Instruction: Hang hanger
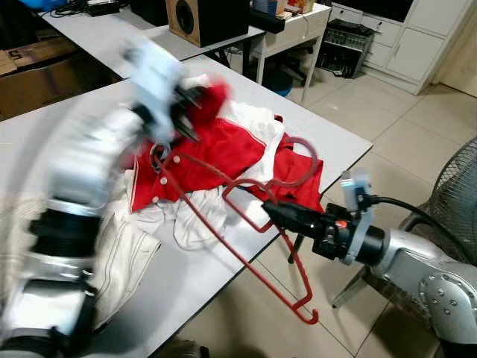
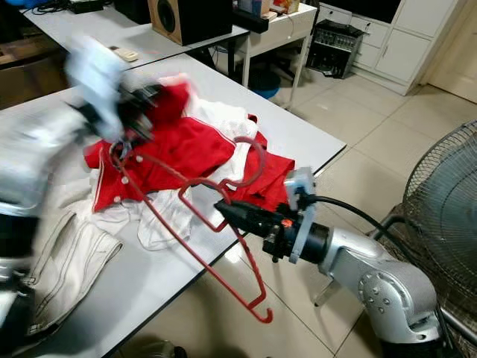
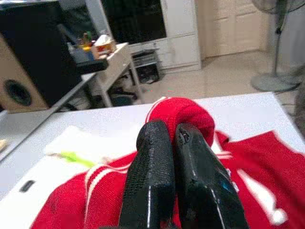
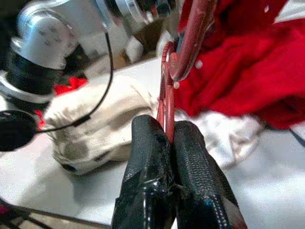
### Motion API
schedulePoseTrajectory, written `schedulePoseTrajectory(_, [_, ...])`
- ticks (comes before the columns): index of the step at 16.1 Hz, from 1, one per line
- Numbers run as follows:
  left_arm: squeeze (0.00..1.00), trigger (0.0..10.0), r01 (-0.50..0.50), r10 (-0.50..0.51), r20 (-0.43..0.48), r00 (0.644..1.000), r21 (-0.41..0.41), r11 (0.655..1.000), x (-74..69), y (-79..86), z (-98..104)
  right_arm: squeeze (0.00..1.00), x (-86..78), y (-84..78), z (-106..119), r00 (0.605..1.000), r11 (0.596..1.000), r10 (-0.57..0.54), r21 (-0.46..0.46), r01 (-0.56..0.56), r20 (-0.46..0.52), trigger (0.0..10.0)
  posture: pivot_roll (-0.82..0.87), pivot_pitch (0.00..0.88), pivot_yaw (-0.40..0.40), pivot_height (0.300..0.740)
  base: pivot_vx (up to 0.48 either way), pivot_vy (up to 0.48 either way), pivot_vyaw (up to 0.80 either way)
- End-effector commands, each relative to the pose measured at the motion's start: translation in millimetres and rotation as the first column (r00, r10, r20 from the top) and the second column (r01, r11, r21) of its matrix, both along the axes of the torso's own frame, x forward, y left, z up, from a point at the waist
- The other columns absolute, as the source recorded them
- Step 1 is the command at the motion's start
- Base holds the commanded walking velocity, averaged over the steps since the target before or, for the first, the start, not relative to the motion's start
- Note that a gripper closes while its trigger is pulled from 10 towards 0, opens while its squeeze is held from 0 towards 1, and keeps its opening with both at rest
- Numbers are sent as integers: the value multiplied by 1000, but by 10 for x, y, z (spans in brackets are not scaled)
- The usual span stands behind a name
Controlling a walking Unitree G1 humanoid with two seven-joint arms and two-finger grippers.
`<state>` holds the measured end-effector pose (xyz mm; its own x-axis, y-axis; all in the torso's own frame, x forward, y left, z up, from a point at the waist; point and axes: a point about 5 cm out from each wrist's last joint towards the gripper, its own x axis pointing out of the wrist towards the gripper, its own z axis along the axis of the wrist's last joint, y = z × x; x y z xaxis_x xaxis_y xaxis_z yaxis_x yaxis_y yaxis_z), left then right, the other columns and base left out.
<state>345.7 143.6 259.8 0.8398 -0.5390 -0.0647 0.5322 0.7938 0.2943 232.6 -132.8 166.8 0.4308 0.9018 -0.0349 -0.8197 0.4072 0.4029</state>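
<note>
Threading: right gripper [image 1: 270,206] clamps red hanger [image 1: 223,246]; left gripper [image 3: 177,138], blurred, seems pinching red garment [image 1: 216,153]. Keep hanger level.

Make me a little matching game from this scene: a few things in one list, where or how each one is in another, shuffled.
1. red hanger
2. red jacket
3. speaker
4. fan

a. on the far table
b. on the floor by the right arm
c. pinched by the right gripper
d. gripped by the left gripper

Pairs: 1-c, 2-d, 3-a, 4-b
</note>
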Motion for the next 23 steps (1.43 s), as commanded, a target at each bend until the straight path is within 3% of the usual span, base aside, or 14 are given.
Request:
schedulePoseTrajectory(1, [0, 0, -38, 38, 59, 998, -1, 999, 20, 16, 130, 0, 16, -12, -31, 1000, 998, -14, -54, 14, -15, 10000, -83, 0, 2, 740, 0, 0, 0])
schedulePoseTrajectory(3, [0, 0, -98, 98, 118, 988, -3, 995, 72, 153, 293, 0, 36, -83, -159, 994, 990, -85, -117, 76, -68, 10000, -85, 0, 6, 740, 0, 0, 0])
schedulePoseTrajectory(5, [0, 0, -127, 125, 148, 981, 3, 992, 87, 246, 372, 0, 60, -116, -188, 988, 987, -123, -119, 112, -92, 10000, -84, 0, 4, 740, 0, 0, 0])
schedulePoseTrajectory(8, [0, 0, -182, 182, 206, 962, -16, 983, 98, 366, 530, 0, 60, -116, -154, 992, 992, -95, -90, 88, -81, 10000, -77, 0, -2, 740, 0, 0, 0])
schedulePoseTrajectory(12, [0, 0, -78, 73, 142, 987, 31, 996, 53, 323, 496, 0, 186, -146, -131, 988, 989, -137, -66, 133, -63, 10000, -72, 0, -7, 740, 0, 0, 0])
schedulePoseTrajectory(13, [0, 0, -125, 116, 163, 980, 49, 991, 58, 436, 522, 0, 312, -226, -142, 972, 970, -229, -98, 223, -50, 10000, -72, 0, -9, 740, 0, 0, 0])
schedulePoseTrajectory(15, [0, 0, -288, 263, 237, 935, 76, 955, 59, 864, 703, 0, 633, -520, -58, 890, 880, -455, -133, 455, 36, 10000, -72, 0, -7, 740, 0, 0, 0])
schedulePoseTrajectory(16, [0, 0, -346, 313, 258, 914, 94, 934, 20, 1065, 785, 0, 742, -613, 111, 861, 859, -500, -75, 507, 95, 10000, -72, 0, -7, 740, 0, 0, 0])
schedulePoseTrajectory(18, [0, 0, -411, 370, 248, 896, 142, 901, -94, 1335, 814, 0, 832, -670, 457, 835, 856, -514, 57, 514, 197, 10000, -61, 0, -16, 740, 0, 0, 0])
schedulePoseTrajectory(19, [0, 0, -376, 346, 182, 920, 169, 911, -159, 1346, 710, 0, 846, -659, 547, 835, 864, -502, 84, 497, 223, 10000, -56, 0, -22, 740, 0, 0, 0])
schedulePoseTrajectory(20, [0, 0, -295, 284, 83, 955, 190, 936, -211, 1243, 521, 0, 841, -628, 553, 845, 876, -480, 72, 477, 235, 10000, -50, 0, -28, 740, 0, 0, 0])
schedulePoseTrajectory(21, [0, 0, -199, 204, -28, 979, 126, 972, -257, 893, 94, 0, 787, -498, 480, 887, 915, -401, 48, 402, 229, 10000, -41, 0, -39, 740, 0, 0, 0])
schedulePoseTrajectory(23, [0, 0, -184, 189, -58, 980, 92, 979, -246, 676, -155, 0, 715, -404, 437, 917, 944, -329, 46, 327, 225, 10000, -39, 0, -51, 740, 0, 0, 0])
